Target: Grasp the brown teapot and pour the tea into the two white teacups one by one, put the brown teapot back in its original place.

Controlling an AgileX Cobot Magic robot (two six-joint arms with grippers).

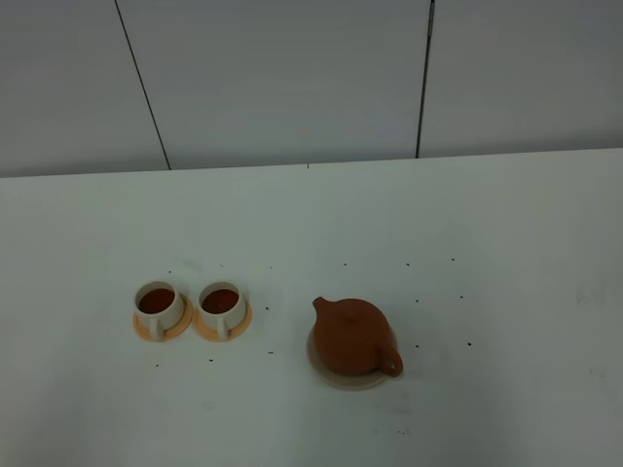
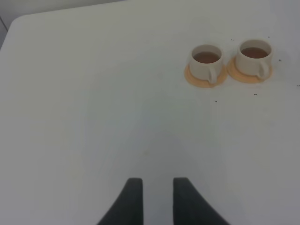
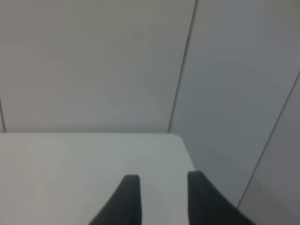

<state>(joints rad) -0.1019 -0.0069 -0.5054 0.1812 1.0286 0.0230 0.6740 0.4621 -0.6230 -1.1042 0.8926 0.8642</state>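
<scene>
The brown teapot point(image 1: 353, 336) stands upright on its beige coaster, the original place point(image 1: 343, 381), right of the table's middle, with its spout toward the cups. The two white teacups point(image 1: 159, 305) point(image 1: 221, 303) stand side by side on orange saucers at the left, each holding dark tea. In the left wrist view both cups point(image 2: 206, 61) point(image 2: 254, 56) lie well ahead of my left gripper point(image 2: 157, 190), which is open and empty over bare table. My right gripper point(image 3: 161, 185) is open with nothing between its fingers and faces the table's corner and the wall. Neither arm shows in the exterior high view.
Small dark specks dot the white table point(image 1: 467, 253) around the cups and the teapot. A grey panelled wall point(image 1: 292, 78) rises behind the table's far edge. The table's corner point(image 3: 180, 138) lies ahead of the right gripper.
</scene>
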